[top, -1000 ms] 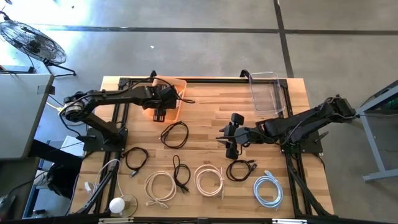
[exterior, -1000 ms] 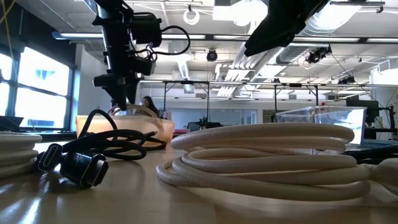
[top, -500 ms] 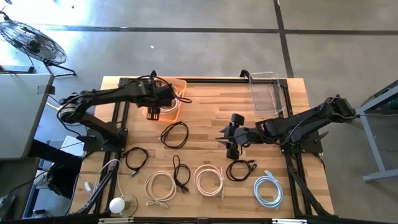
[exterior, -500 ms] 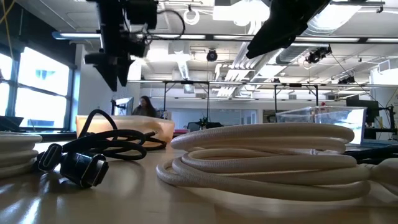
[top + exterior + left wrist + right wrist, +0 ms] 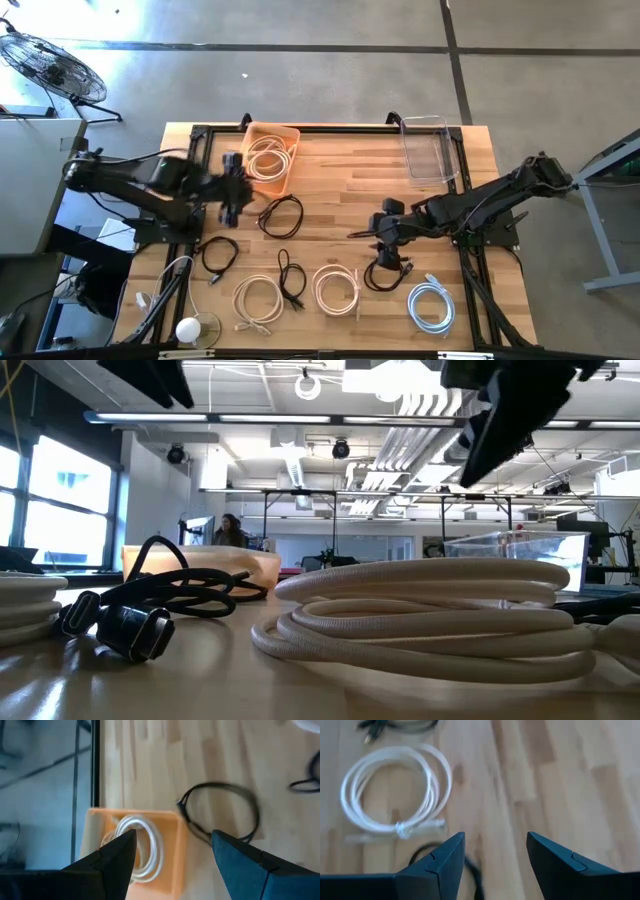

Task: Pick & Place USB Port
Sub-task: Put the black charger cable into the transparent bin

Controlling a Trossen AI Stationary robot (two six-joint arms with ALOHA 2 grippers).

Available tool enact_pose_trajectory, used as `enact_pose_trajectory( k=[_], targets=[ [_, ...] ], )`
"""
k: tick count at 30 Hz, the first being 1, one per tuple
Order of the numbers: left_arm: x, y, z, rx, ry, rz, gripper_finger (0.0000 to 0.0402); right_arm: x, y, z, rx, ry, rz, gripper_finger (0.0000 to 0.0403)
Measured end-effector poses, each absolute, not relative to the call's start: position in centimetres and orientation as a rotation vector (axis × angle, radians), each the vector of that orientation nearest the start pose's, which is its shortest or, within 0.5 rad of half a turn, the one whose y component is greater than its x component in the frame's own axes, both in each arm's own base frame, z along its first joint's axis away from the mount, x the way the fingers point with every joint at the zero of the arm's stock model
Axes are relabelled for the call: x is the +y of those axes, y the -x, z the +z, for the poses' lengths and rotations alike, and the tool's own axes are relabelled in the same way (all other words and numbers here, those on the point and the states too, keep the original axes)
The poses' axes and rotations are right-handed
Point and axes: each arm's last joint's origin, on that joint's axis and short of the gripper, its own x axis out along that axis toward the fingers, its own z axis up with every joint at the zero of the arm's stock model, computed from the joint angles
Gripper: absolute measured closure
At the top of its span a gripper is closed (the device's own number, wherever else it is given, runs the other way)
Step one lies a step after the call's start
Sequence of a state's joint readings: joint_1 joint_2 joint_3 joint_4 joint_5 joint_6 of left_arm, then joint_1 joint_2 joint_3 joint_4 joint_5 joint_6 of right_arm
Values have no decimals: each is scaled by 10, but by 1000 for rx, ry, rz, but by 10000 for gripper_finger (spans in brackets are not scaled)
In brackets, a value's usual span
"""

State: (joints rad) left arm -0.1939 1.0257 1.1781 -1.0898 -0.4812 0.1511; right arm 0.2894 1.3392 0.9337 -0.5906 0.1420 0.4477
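1. Orange bin (image 5: 271,158) holds a coiled white cable (image 5: 264,160), at the far edge of the worktop (image 5: 340,190).
2. Left claw (image 5: 228,205) hangs empty, fingers spread, just in front of the bin.
3. Right claw (image 5: 388,245) hovers spread over a black cable (image 5: 385,272), well apart from the bin.

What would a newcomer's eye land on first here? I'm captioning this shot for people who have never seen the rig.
Probably the coiled cables strewn over the wooden table, most of them along its near edge, like the white cable and the black cable nearer the middle. Next, the orange bin at the far edge with a white coil inside, and the clear bin to its right. Both dark arms hang over the table, the left pincer and the right pincer open and empty.
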Motion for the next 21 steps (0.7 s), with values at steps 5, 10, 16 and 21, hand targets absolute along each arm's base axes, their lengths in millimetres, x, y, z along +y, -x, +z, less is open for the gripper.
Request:
enact_pose_trajectory(
  k=[5, 10, 16, 21],
  targets=[
    [-43, -154, 340, 864, -454, 116, 149, 76, -245, 235, 1042, -225, -54, 199],
    [-57, -151, 318, 887, -477, 54, 149, 84, -243, 235, 1043, -175, -11, 199],
    [-65, -157, 294, 860, -495, 19, 149, 89, -248, 238, 979, -189, 21, 199],
    [-67, -159, 284, 852, -493, -6, 149, 95, -255, 225, 1017, -132, 37, 199]
  ],
)
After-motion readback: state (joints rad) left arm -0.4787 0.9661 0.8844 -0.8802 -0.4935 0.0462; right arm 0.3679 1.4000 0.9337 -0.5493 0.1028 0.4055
